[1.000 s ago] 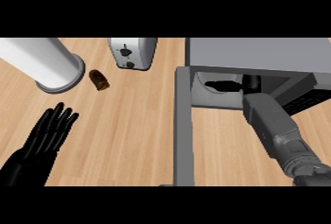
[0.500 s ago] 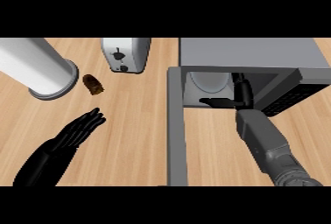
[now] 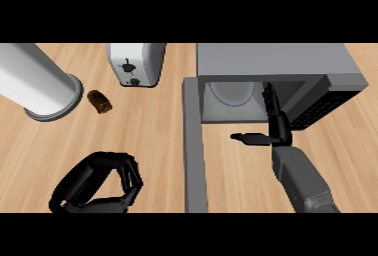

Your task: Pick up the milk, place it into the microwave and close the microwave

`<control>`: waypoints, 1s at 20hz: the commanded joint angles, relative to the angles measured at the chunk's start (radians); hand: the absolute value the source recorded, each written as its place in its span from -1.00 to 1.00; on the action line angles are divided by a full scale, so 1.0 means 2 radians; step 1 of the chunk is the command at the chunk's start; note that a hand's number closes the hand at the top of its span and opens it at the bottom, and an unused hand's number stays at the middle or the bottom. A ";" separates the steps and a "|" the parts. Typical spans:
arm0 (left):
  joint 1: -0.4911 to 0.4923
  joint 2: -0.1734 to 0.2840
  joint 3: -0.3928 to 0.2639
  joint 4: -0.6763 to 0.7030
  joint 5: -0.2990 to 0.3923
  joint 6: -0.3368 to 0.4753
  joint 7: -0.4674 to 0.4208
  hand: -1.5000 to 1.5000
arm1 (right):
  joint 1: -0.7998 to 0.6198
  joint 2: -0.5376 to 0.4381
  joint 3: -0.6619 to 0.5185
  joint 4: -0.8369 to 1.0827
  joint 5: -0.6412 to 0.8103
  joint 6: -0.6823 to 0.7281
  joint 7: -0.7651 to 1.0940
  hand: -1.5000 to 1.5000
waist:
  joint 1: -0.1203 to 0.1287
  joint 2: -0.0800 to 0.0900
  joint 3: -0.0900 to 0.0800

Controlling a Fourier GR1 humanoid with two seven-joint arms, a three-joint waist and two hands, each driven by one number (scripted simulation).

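The grey microwave [image 3: 273, 57] stands at the upper right with its door [image 3: 193, 150] swung open toward me. Inside the cavity sits a pale rounded shape [image 3: 232, 92]; I cannot tell whether it is the milk or the turntable. My right hand [image 3: 275, 125] is at the mouth of the cavity. Its fingers point straight inward along the right wall, its thumb sticks out to the left, and it holds nothing. My left hand [image 3: 96, 185] lies low at the left over the wooden counter, with its fingers curled in around nothing.
A tall white cylinder [image 3: 37, 85] stands at the far left. A small brown object [image 3: 100, 101] lies beside it. A white toaster [image 3: 136, 62] sits at the back, just left of the microwave. The open door splits the counter between my hands.
My left hand's straight fingers have curled into a fist-like shape. My right hand has drawn back a little toward the cavity's mouth. The view has shifted.
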 commanded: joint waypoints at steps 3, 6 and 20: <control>-0.047 -0.016 -0.027 0.067 -0.083 0.037 -0.029 1.00 | 0.084 0.030 0.045 -0.106 0.011 0.007 0.028 -1.00 | -0.019 -0.005 -0.001; -0.042 -0.021 -0.084 0.082 -0.110 0.027 -0.013 1.00 | 0.127 0.018 0.052 -0.159 0.004 0.025 0.039 -1.00 | -0.019 -0.005 -0.001; -0.087 -0.022 -0.246 0.223 -0.121 0.112 -0.070 1.00 | 0.389 -0.027 0.087 -0.577 -0.049 0.092 0.172 -1.00 | -0.015 -0.001 -0.001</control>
